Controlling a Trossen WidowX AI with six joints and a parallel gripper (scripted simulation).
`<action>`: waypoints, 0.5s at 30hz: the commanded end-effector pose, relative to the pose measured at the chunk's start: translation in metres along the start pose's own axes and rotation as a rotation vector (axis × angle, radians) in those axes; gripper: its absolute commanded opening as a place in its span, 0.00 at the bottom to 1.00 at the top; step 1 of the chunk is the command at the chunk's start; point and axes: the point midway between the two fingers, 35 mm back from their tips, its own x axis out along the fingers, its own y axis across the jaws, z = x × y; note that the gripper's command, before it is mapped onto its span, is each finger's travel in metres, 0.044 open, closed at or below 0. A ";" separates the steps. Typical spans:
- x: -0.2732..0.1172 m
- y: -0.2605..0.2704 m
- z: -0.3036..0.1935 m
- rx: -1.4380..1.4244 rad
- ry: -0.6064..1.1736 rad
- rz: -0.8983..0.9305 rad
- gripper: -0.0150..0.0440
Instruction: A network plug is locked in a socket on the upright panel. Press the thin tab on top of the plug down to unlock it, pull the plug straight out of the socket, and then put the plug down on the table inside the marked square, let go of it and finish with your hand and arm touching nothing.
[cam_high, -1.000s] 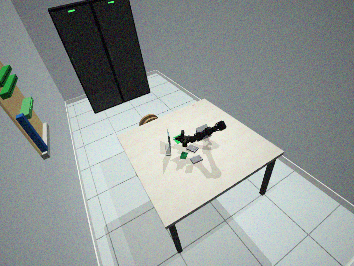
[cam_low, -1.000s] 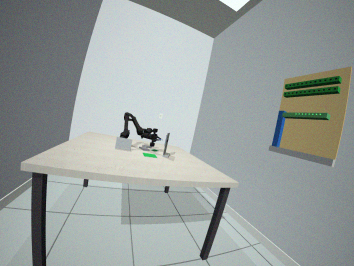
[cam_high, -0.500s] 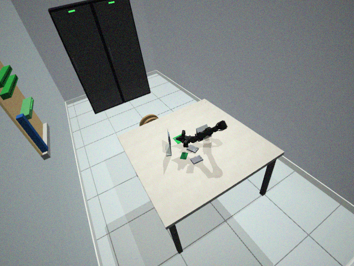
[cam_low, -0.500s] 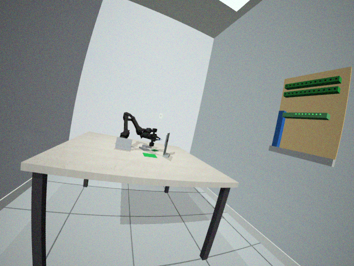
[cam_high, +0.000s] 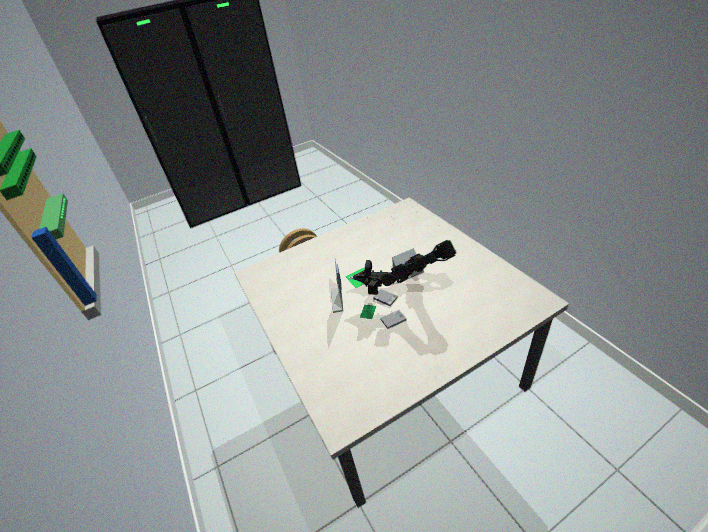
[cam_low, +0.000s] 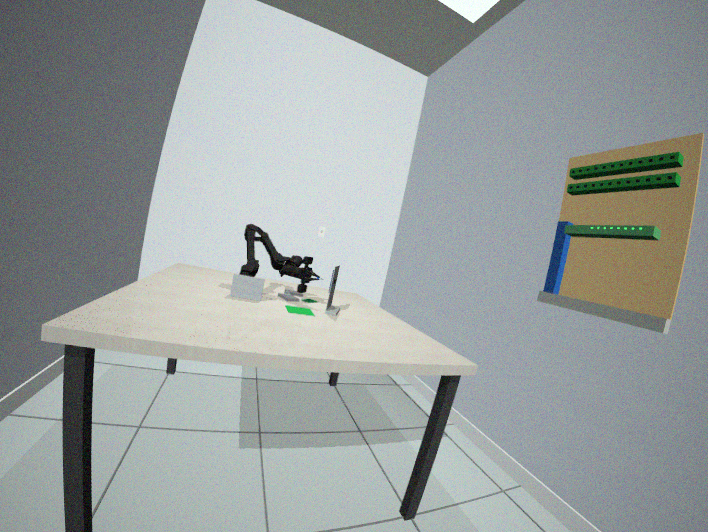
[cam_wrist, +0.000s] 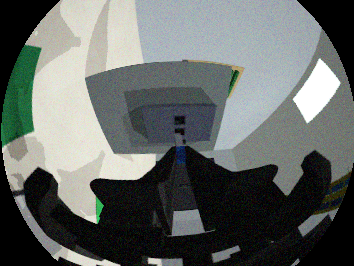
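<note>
The upright grey panel (cam_high: 338, 288) (cam_low: 333, 288) (cam_wrist: 102, 100) stands on the table. Its socket block (cam_wrist: 155, 122) has a dark opening. My gripper (cam_high: 351, 278) (cam_low: 320, 278) (cam_wrist: 180, 149) is in front of the panel, above the table, shut on the plug. The plug's blue part (cam_wrist: 181, 156) shows between the fingertips. Its front end appears out of the opening, though the exact gap is hard to tell. The tab cannot be made out. A bright green square (cam_high: 354, 281) (cam_low: 299, 310) (cam_wrist: 99, 211) and a darker green one (cam_high: 368, 311) (cam_low: 309, 300) (cam_wrist: 20, 95) lie on the table; which is the marked square is unclear.
Two flat grey pieces (cam_high: 385, 297) (cam_high: 393, 319) lie on the table (cam_high: 320, 371) (cam_low: 188, 320) near the arm. A grey box (cam_high: 404, 257) (cam_low: 247, 287) stands beside the arm's base. A round wooden thing (cam_high: 297, 238) shows beyond the table edge.
</note>
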 end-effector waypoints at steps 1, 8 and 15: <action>-0.002 -0.001 -0.001 0.005 0.002 -0.003 0.25; -0.005 -0.001 -0.001 0.005 0.002 -0.003 0.25; -0.006 -0.012 -0.002 0.001 0.002 0.000 0.25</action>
